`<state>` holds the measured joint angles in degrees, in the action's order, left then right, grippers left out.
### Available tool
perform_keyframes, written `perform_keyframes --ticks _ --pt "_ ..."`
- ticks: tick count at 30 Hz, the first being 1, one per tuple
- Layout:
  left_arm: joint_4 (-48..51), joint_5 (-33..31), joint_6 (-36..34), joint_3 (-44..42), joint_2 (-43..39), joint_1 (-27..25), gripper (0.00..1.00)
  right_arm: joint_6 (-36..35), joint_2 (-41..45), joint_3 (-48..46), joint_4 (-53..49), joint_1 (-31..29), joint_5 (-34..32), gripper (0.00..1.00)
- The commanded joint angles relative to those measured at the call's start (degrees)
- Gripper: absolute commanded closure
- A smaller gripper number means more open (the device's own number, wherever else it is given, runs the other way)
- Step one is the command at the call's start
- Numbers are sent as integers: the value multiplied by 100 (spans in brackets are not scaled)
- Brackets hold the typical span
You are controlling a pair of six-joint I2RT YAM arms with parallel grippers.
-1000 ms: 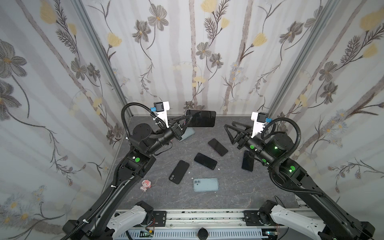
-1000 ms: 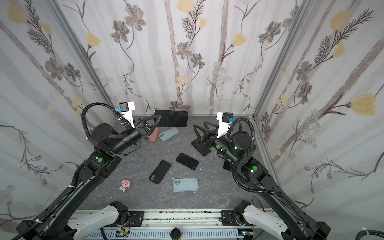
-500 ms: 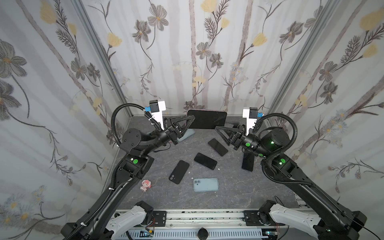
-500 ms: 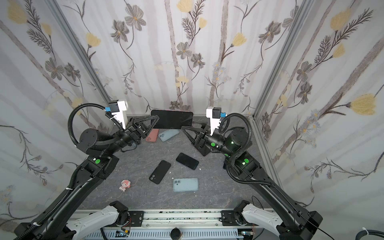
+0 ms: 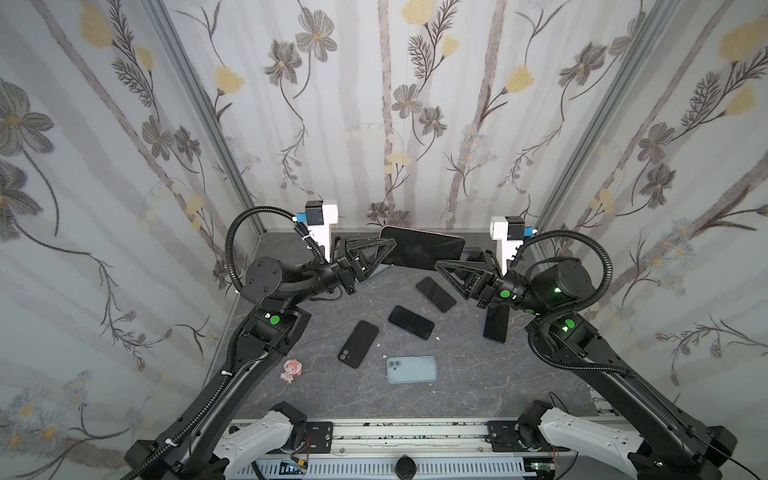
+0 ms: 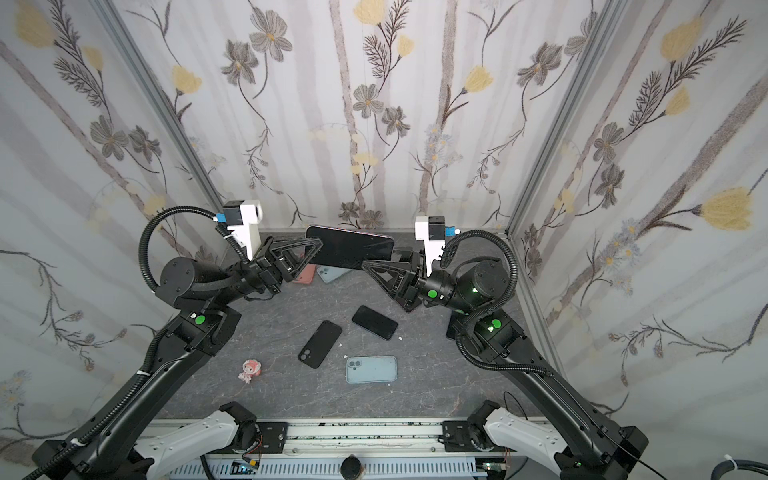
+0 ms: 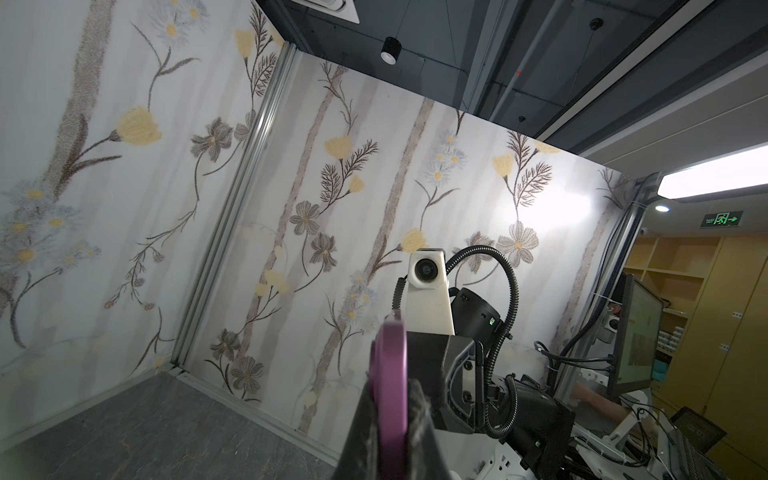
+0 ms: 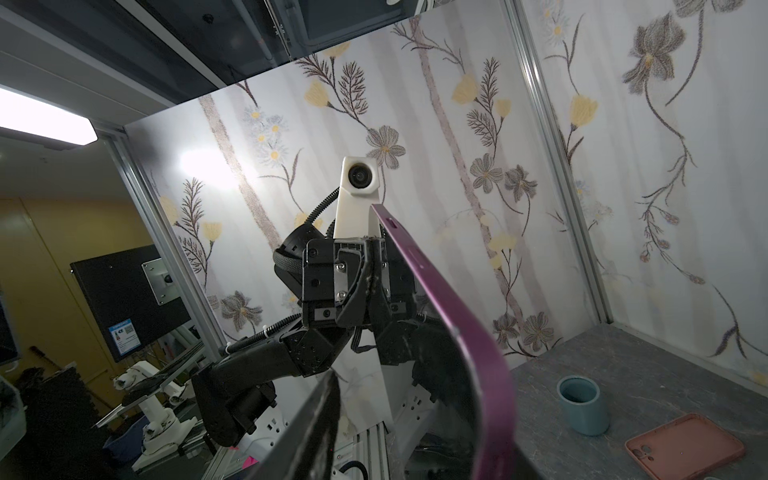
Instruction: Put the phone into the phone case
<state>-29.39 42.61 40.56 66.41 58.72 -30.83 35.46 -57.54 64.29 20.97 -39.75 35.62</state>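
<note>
A dark-screened phone [image 5: 424, 251] with a purple rim is held level in the air above the back of the table, seen in both top views [image 6: 351, 251]. My left gripper [image 5: 388, 249] is shut on its left end; the purple edge [image 7: 390, 386] stands pinched between the fingers. My right gripper [image 5: 442, 266] straddles the phone's right end, open. One finger [image 8: 320, 415] stands apart from the screen, and the purple edge [image 8: 457, 332] hides the other. A pink phone case [image 8: 683, 446] lies empty on the table at the back left [image 6: 303, 274].
A light blue case [image 6: 332, 274] lies beside the pink one. On the grey table [image 5: 478, 374] lie dark phones [image 5: 410, 322] [image 5: 435, 294] [image 5: 496, 324], a black case [image 5: 358, 344], a blue-grey case [image 5: 411, 369] and a small pink figurine [image 5: 292, 370]. A teal cup [image 8: 582, 409] stands at the back.
My right arm has swung in to the phone's right end and its jaws have narrowed around it. My left arm has raised the phone slightly and kept its hold.
</note>
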Motion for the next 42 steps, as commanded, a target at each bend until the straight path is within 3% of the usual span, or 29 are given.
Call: perform_keyframes --ticks 1,4,8,18,19,20,22,23,24,28,30,36,42 --pt "-335 21 92 -1 8 15 100 -60 10 66 276 2 83 67" --pt "-384 54 106 -39 8 9 100 -41 -7 77 307 -2 165 72" --pt "-399 -7 97 -67 17 13 100 130 -16 -6 589 0 197 85" --pt "-296 -386 -136 -159 -79 14 100 246 -29 -90 709 1 108 100" --pt "-258 -454 -188 -155 -95 16 97 234 -19 -85 683 2 83 100" --pt "-231 -513 -240 -167 -106 19 87 225 -20 -84 666 2 54 100" --pt "-243 -650 -434 -240 -173 20 81 201 -21 -71 545 0 -74 100" --pt "-245 -780 -490 -289 -208 24 71 181 -19 -38 434 1 -176 100" --pt "-224 -988 -534 -347 -261 24 53 135 -21 -9 288 2 -289 100" --pt "-68 -1614 -726 -516 -471 42 27 -14 32 45 -106 11 -498 100" --pt "-30 -1881 -793 -608 -589 42 20 -20 58 50 -240 20 -529 100" --pt "763 -2696 -885 -985 -969 51 16 -77 208 -70 -1181 27 -626 100" --pt "2333 -3146 -705 -1764 -1393 44 21 -93 629 -945 -2173 27 -761 100"
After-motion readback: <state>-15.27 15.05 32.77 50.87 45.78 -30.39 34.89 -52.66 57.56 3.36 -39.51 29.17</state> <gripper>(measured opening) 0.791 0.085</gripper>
